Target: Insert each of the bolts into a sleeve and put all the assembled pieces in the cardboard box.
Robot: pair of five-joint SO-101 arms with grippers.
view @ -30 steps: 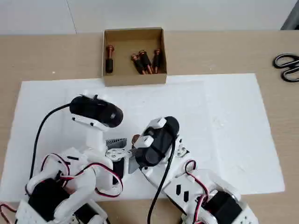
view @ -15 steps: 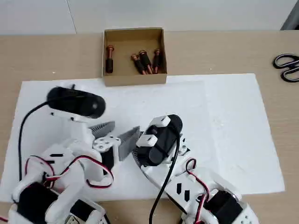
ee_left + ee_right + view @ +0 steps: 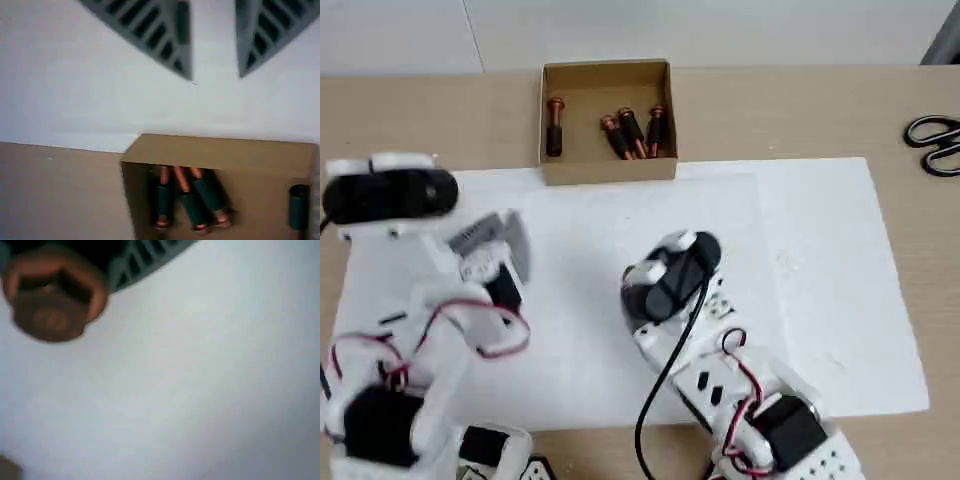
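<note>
- In front of my left claw (image 3: 215, 75), I am seeing the cardboard box (image 3: 220, 156) with four finished pieces (image 3: 632, 133) lying in it.
- This claw is hanging wide open and holding nothing.
- A second ago it was pressing up against my right claw (image 3: 95, 270); now it is swinging well away from it.
- My right claw is squeezing a bolt (image 3: 50, 305), its copper head sticking out beside it.
- I am guessing the sleeve is on now, though I cannot see it.
- If so, I am only needing to carry this piece to the box, far ahead of the right claw.
</note>
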